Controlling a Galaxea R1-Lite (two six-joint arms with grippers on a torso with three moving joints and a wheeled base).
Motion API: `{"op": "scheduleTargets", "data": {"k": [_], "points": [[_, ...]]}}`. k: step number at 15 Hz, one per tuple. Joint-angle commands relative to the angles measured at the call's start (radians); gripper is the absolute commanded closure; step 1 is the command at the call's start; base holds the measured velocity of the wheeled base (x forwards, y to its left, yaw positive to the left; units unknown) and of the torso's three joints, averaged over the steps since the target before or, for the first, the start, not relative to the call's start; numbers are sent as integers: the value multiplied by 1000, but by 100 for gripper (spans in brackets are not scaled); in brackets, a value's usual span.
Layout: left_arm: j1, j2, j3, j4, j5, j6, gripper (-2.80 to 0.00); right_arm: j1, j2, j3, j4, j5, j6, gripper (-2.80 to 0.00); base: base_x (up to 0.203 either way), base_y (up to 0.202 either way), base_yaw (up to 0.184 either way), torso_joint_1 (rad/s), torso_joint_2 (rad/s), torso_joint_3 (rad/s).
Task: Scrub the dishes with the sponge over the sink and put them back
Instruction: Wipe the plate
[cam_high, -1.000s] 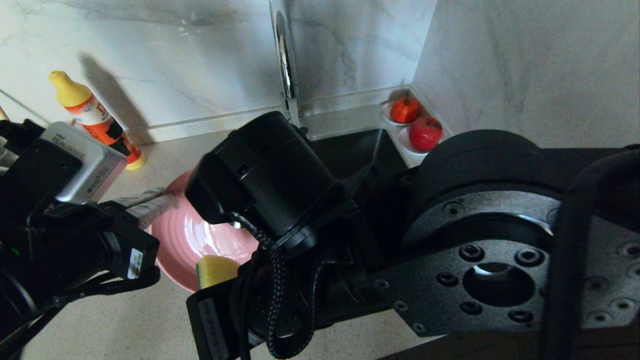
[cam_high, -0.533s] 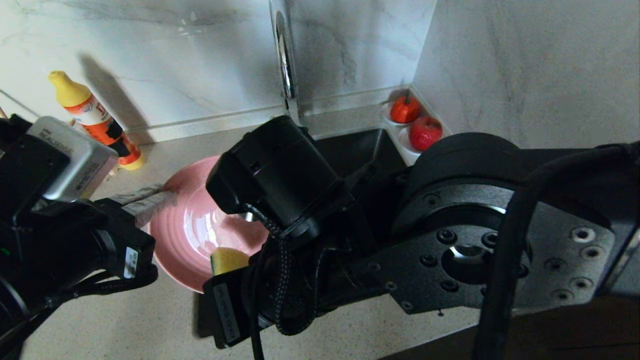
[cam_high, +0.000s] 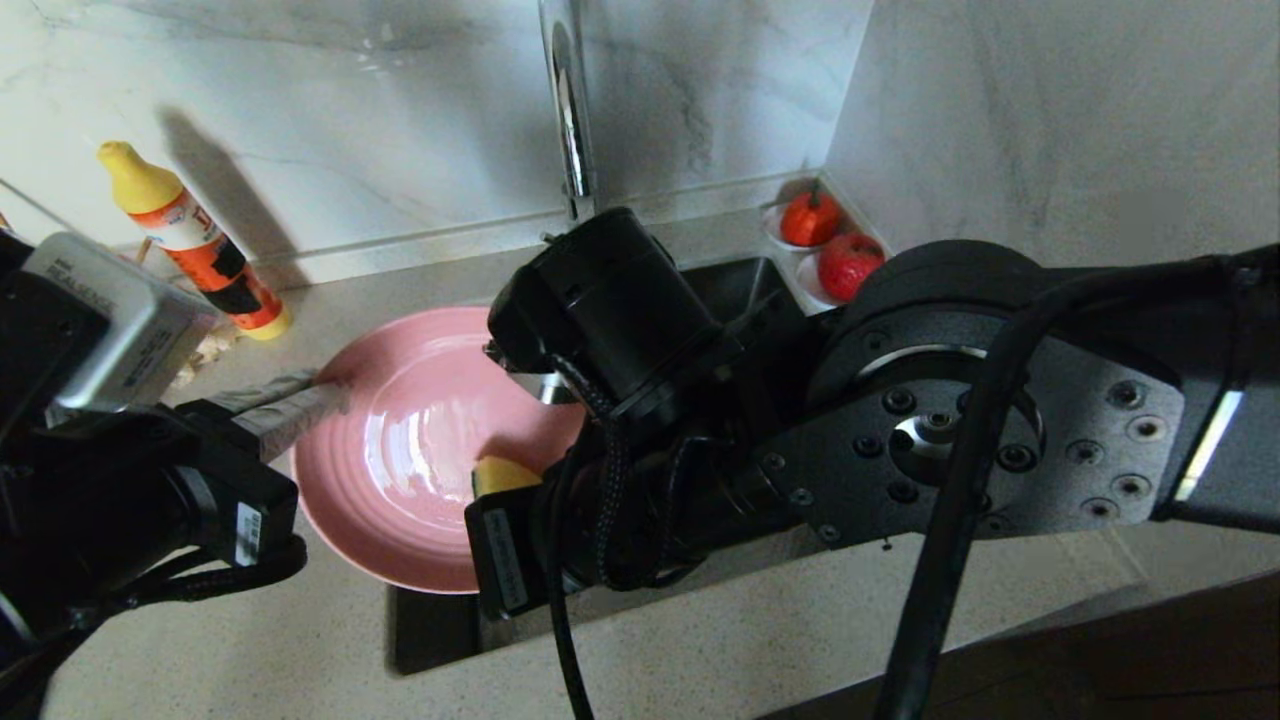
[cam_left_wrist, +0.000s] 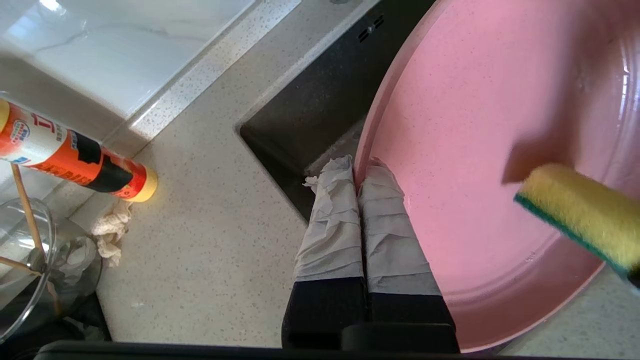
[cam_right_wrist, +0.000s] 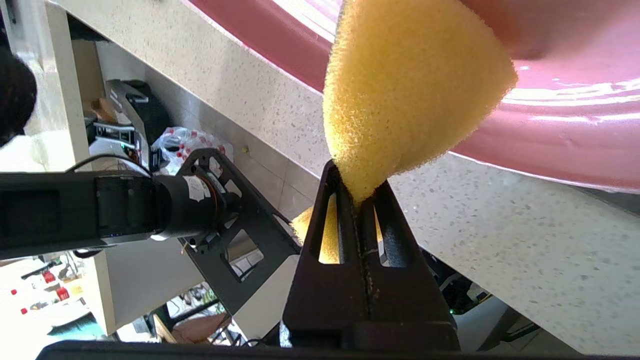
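The pink plate (cam_high: 410, 450) hangs tilted over the counter and the left edge of the sink (cam_high: 745, 290). My left gripper (cam_left_wrist: 357, 167), its fingers (cam_left_wrist: 330, 225) wrapped in white paper, is shut on the plate's left rim (cam_left_wrist: 475, 125). My right gripper (cam_right_wrist: 357, 192) is shut on one corner of the yellow sponge (cam_right_wrist: 410, 85). The sponge (cam_high: 500, 472), with its green layer (cam_left_wrist: 580, 215), sits at the plate's lower right part. I cannot tell whether it touches the plate. Thin wooden chopsticks (cam_left_wrist: 25, 205) stand in a glass bowl (cam_left_wrist: 30, 280).
The chrome tap (cam_high: 572, 130) rises behind the sink. An orange and yellow bottle (cam_high: 195, 245) stands at the back left by the wall. Two white saucers with red fruit (cam_high: 830, 250) sit in the back right corner. My right arm (cam_high: 950, 440) covers most of the sink.
My right arm has swung to the right, and the sponge has slid right and up across the plate. More of the plate shows now. The left gripper has kept its hold.
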Motion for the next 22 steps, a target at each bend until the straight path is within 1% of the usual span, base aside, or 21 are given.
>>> {"op": "scheduleTargets", "data": {"k": [1, 3, 9, 14, 16, 19, 22], "points": [[0, -6, 6, -2, 2, 2, 0, -18, -20, 0, 3, -3, 3, 0, 0, 0, 0, 0, 0, 0], [0, -8, 8, 1, 0, 4, 0, -42, -29, 0, 3, -3, 1, 0, 0, 0, 0, 0, 0, 0], [-12, -19, 32, -1, -5, 7, 0, -65, -54, 0, -4, -6, -10, 0, 0, 0, 0, 0, 0, 0], [-75, -14, 71, -1, -11, 4, 0, -67, -59, 0, -43, -6, -16, 0, 0, 0, 0, 0, 0, 0], [-91, -8, 78, -2, -11, 3, 0, -56, -62, -1, -43, -6, -16, 0, 0, 0, 0, 0, 0, 0], [-93, -1, 73, -4, -11, 2, 0, -25, -51, -1, -43, -4, -16, 0, 0, 0, 0, 0, 0, 0], [-93, 9, 72, -4, -11, -27, 0, 25, -41, -1, -43, -4, -16, 0, 0, 0, 0, 0, 0, 0]]}}
